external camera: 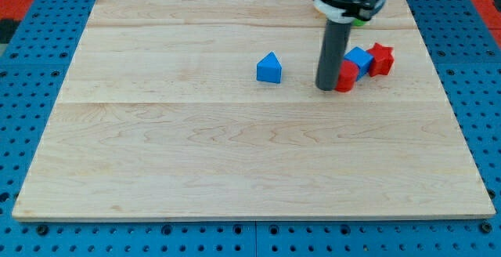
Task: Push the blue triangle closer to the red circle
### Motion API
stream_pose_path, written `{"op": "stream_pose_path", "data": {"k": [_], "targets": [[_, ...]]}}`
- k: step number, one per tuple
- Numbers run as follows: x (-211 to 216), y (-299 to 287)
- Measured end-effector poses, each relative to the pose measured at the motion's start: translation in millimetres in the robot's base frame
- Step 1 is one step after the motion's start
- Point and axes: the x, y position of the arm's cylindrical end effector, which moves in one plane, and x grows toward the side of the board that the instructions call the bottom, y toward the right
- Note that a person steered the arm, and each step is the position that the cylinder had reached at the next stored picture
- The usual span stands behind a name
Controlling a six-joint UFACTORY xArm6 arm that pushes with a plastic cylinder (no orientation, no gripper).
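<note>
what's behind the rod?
My tip sits right of the blue triangle. Behind the rod: part of a red block, shape unclear, touching a blue block. Green sliver mostly hidden.

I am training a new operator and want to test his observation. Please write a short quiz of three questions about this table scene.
1. True or false: my tip touches the blue triangle.
2. Which block lies nearest my tip? A) red circle B) blue cube C) red star-shaped block
3. Fill in: the blue triangle lies toward the view's ____ of my tip.

Key: 1 false; 2 A; 3 left.
</note>
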Motion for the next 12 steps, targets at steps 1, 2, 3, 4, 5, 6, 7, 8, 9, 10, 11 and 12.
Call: {"op": "stream_pose_path", "data": {"k": [1,2,3,4,5,6,7,8,9,10,11,12], "targets": [[4,4],[17,-55],[18,-98],[12,-144],[-9,-161],[-43,-151],[-55,-143],[-54,-118],[-54,-77],[-53,-49],[-54,-77],[-48,-122]]}}
